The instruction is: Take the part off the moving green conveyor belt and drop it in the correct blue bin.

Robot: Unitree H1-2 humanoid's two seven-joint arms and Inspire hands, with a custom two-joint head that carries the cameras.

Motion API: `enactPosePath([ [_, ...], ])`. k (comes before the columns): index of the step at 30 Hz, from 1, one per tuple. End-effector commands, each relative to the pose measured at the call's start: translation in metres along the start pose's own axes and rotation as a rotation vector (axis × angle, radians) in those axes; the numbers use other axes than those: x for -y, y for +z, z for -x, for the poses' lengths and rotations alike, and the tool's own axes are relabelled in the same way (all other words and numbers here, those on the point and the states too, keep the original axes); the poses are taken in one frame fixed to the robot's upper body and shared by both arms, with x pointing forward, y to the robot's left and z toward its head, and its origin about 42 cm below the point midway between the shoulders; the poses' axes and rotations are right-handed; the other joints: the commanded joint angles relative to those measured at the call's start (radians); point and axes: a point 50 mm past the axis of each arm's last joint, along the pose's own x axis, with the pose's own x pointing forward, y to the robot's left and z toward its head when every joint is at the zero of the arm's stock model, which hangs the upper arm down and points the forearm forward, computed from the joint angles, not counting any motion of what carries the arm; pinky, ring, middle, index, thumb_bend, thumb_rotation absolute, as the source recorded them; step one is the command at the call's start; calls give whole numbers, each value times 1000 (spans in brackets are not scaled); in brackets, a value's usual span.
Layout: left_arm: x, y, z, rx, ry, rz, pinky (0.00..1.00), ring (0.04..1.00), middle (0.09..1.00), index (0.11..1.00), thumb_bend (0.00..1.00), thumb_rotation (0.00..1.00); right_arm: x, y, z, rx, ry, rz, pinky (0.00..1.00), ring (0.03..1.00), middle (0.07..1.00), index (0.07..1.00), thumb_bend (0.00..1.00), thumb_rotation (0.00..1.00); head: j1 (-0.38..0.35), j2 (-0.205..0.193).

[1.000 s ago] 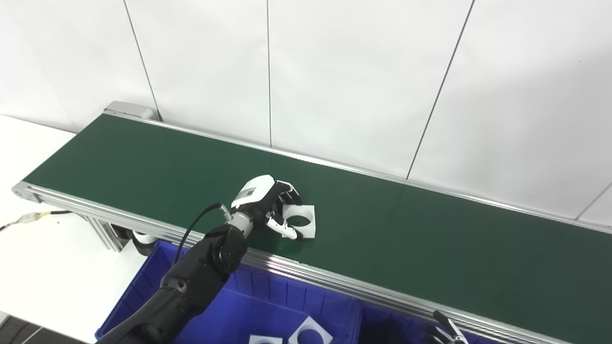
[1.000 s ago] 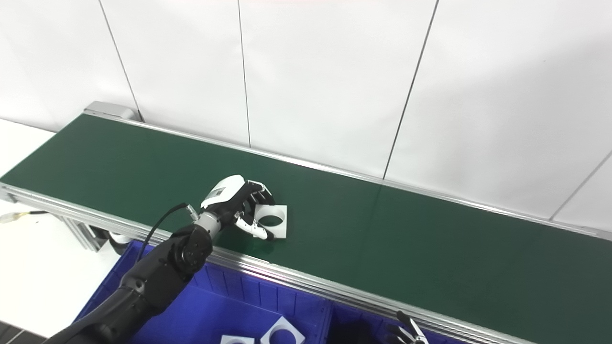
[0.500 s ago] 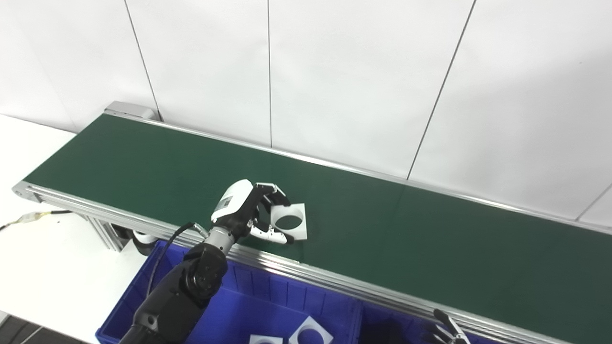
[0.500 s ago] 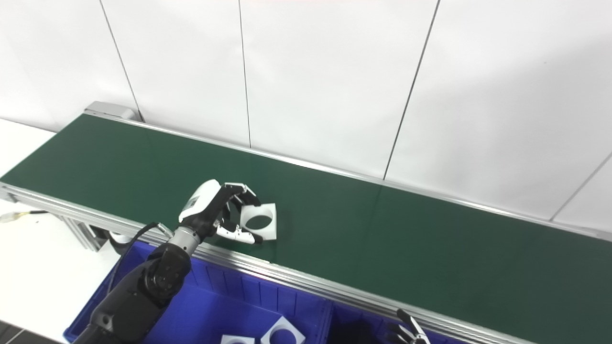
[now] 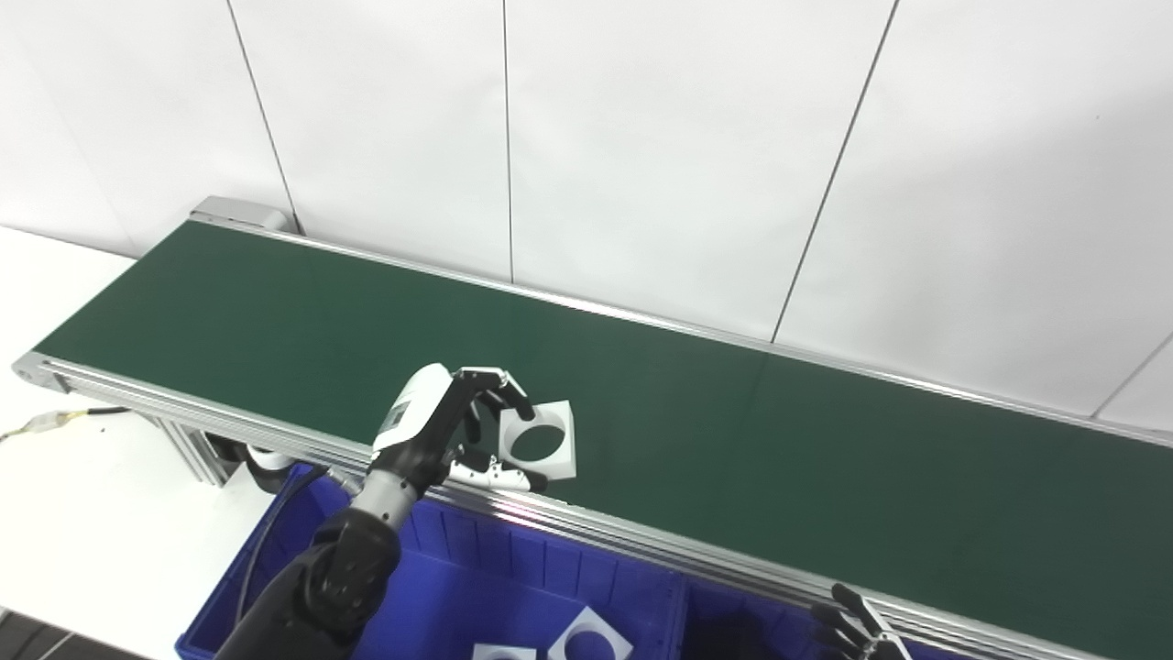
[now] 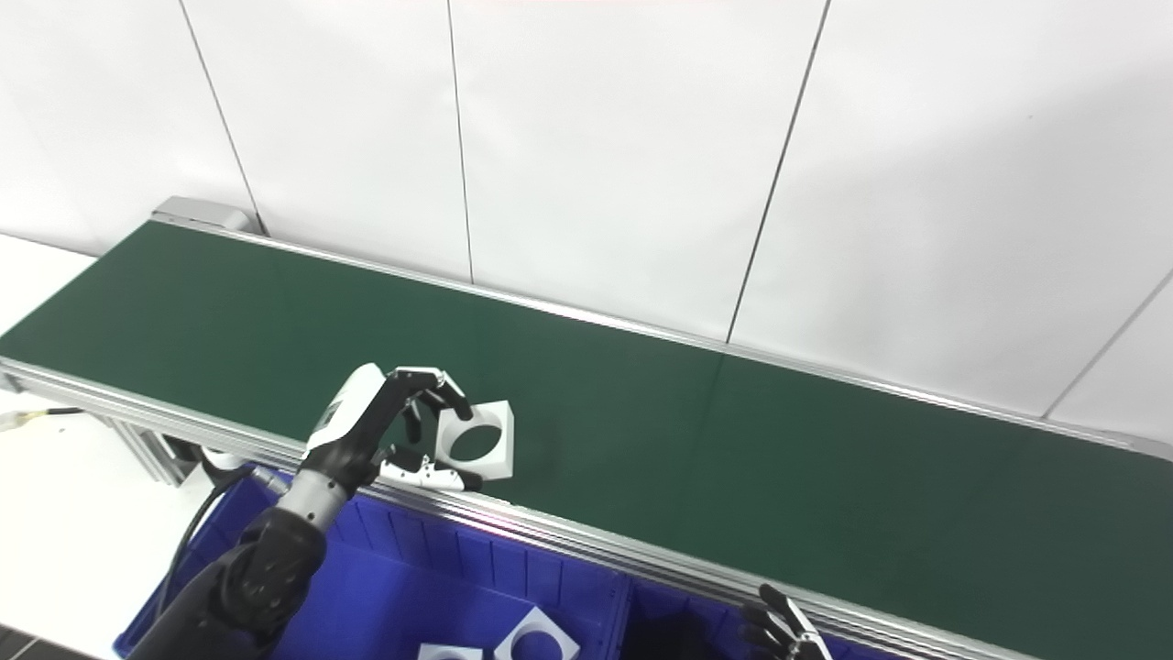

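Running diagonally from upper left to lower right, green conveyor belt (image 5: 275, 321) takes up most of the scene, silver rail along its near edge, white wall panels (image 5: 660, 137) behind. Blue bin (image 5: 476, 596) sits below the near rail, left side; a divider wall splits it from a second compartment to the right. Left compartment holds two white square parts with round holes (image 5: 589, 644), lying flat near the bottom edge, partly cut off. Right compartment contents mostly dark, cannot tell.

Left arm comes up from bottom left, black forearm over the bin. Left hand (image 5: 440, 431) is at the belt's near edge, white back facing up-left, fingers (image 5: 495, 390) curled over the top left edge of the part, thumb (image 5: 499, 475) stretched out under its lower edge just above the rail. Grip pinches the white square part (image 5: 541, 440) between fingers and thumb.

Part is a white square plate with a big round hole through the middle, roughly equal sides so no clear long axis. It is tilted, left edge in the hand, face and hole pointing toward the camera and slightly up. It sits over the belt's near strip, just beside the rail; whether its far corner touches the belt cannot be told.

Right hand (image 6: 779, 632) only peeks in at the bottom edge, right of the bin divider, dark fingers spread apart, holding nothing.
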Motion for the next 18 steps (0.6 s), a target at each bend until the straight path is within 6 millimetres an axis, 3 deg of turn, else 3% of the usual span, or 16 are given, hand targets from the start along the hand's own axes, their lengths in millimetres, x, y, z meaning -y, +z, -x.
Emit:
enactPosePath([
  [1, -7, 8, 0, 73, 36, 10, 257, 444, 485, 488, 498, 0, 2, 12, -2, 76, -7, 3, 701, 752, 794, 870, 837, 106, 1, 1],
  [6, -1, 5, 16, 66, 12, 29, 282, 445, 492, 485, 498, 0, 1, 15, -1, 79, -13, 1, 702, 753, 794, 869, 840, 85, -24, 18],
  [8, 1, 4, 20, 60, 0, 36, 312, 403, 509, 491, 495, 0, 0, 15, -1, 79, -14, 3, 699, 752, 794, 868, 839, 80, -31, 19],
  [11, 6, 0, 27, 43, -27, 42, 376, 450, 513, 479, 479, 0, -1, 16, -1, 83, -11, 8, 694, 751, 796, 869, 828, 89, -47, 29],
  [18, 17, -4, 40, 36, -69, 51, 322, 426, 519, 484, 470, 0, -5, 18, 1, 78, -20, 5, 720, 771, 810, 885, 809, 124, -112, 81],
])
